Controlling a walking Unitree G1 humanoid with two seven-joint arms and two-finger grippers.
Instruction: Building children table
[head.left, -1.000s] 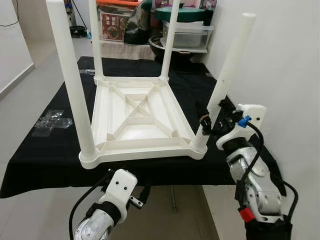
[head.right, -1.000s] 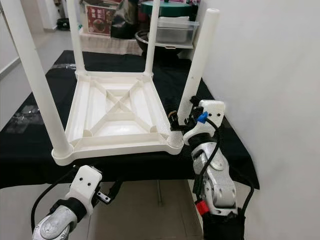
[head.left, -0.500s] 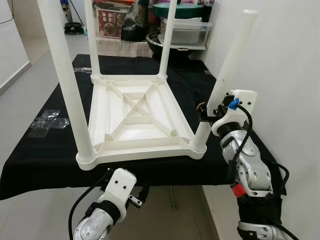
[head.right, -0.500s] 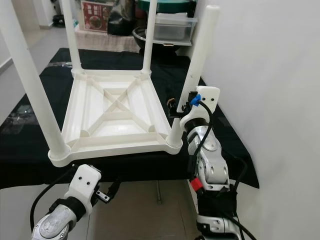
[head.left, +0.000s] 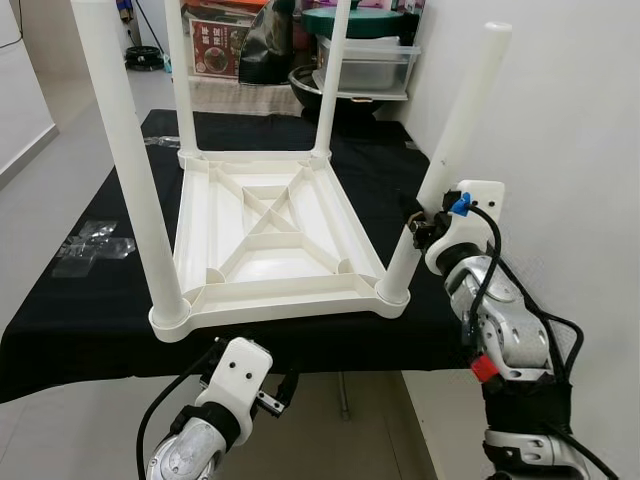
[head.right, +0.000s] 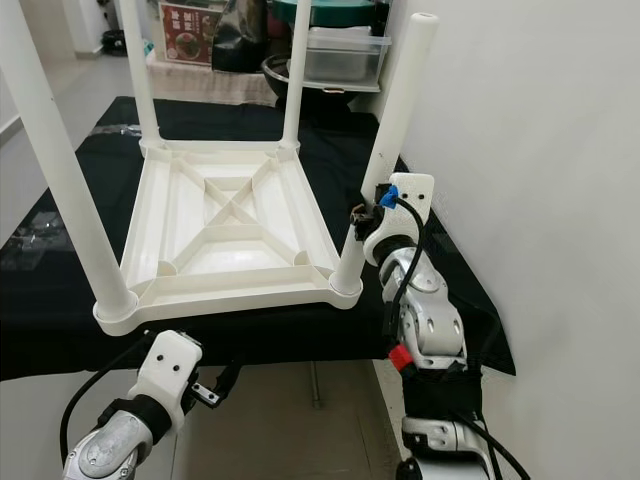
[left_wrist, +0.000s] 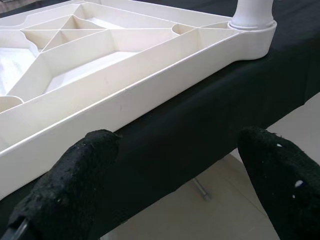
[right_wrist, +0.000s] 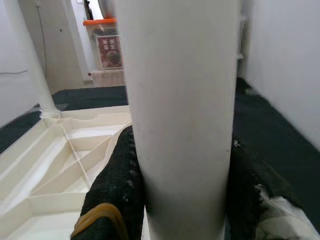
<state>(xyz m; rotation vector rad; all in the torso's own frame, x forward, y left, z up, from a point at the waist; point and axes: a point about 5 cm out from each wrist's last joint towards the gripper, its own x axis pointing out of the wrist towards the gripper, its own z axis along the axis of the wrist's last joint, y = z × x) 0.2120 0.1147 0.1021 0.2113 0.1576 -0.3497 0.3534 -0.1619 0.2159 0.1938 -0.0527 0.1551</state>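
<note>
Four legs up on upturned table (head.left: 270, 235), worktop (head.left: 90, 300) near edge; right hand (head.left: 418, 228) clamping near-right leg (head.left: 440, 170); left hand (left_wrist: 175, 185) open below.

Table: a white plastic children's table (head.left: 270, 235) lies upside down on a black cloth-covered surface (head.left: 90, 310), its four legs pointing up.
Near right leg: the white round leg (head.left: 440, 170) leans outward to the right.
Right gripper (head.left: 414, 228): closed around that leg some way above its socket.
Left gripper (left_wrist: 175, 170): spread apart, in front of and below the table's near edge.
Behind: a cluttered shelf with a clear plastic bin (head.left: 365, 65).
Left side: clear plastic bags (head.left: 90, 245) on the cloth.
</note>
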